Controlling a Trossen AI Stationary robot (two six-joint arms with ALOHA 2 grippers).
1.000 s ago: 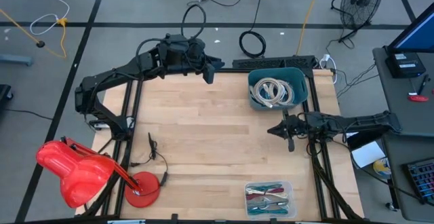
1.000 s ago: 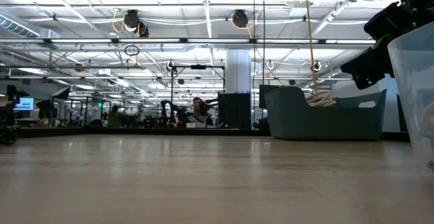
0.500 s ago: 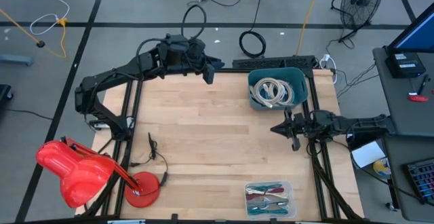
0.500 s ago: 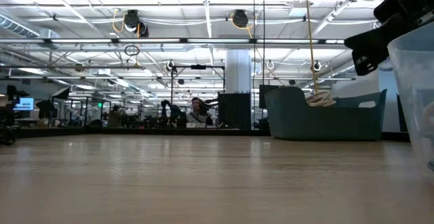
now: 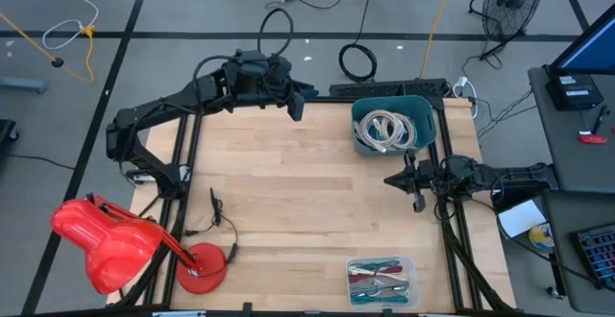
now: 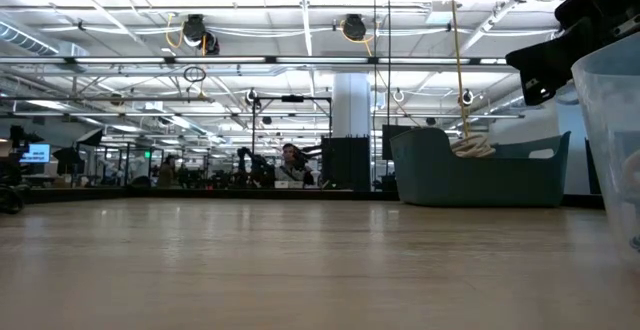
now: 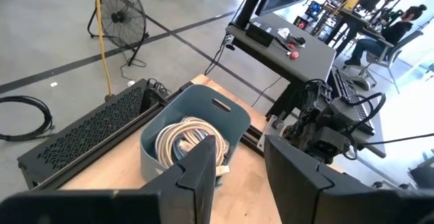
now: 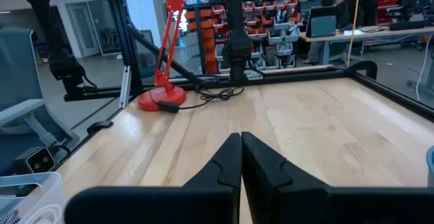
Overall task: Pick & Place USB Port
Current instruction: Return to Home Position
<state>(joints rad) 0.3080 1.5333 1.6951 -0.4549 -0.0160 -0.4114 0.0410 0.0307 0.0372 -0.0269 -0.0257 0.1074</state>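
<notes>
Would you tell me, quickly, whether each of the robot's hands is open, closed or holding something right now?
Left hand: open, empty, above the table's far edge.
Right hand: closed, empty, near the blue bin.

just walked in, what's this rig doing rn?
Nothing is in hand. The left gripper is open at the far edge of the table, beside the blue bin of coiled cables. The right gripper is shut and empty at the right edge. The transparent bin at the near edge holds more cables.
</notes>
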